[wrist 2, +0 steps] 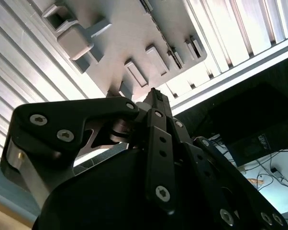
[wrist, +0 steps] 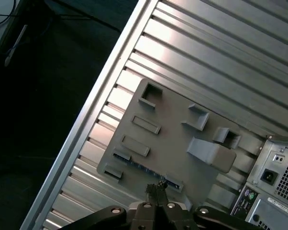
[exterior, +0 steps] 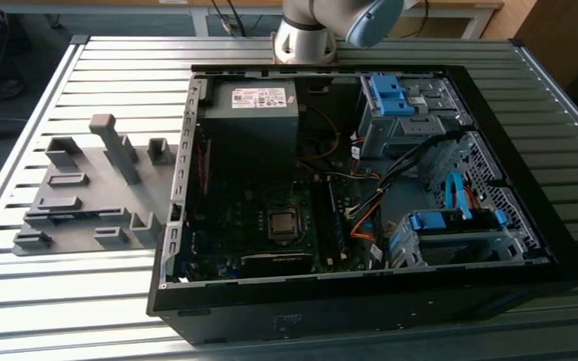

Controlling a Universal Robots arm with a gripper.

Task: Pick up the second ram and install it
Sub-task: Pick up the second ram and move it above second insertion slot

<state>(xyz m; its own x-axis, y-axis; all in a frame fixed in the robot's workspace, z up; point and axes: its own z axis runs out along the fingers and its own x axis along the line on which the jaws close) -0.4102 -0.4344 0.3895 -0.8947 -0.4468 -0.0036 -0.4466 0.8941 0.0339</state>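
We see the slatted table (exterior: 68, 75) carrying the open computer case (exterior: 369, 316) and, beside it, the grey holder plate (exterior: 98, 201). The second ram (wrist: 141, 167) sits in a slot of that plate. The hand (wrist: 156, 188) hangs above it, fingertips pressed together, gripping nothing.

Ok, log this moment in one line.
gripper: shut, over grey holder | memory stick: in holder | computer case: open

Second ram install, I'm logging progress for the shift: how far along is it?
Nothing looks done: the second ram lies in its slot on the grey holder plate. The gripper hangs over that plate, shut and empty. Pickup and seating in the computer case remain.
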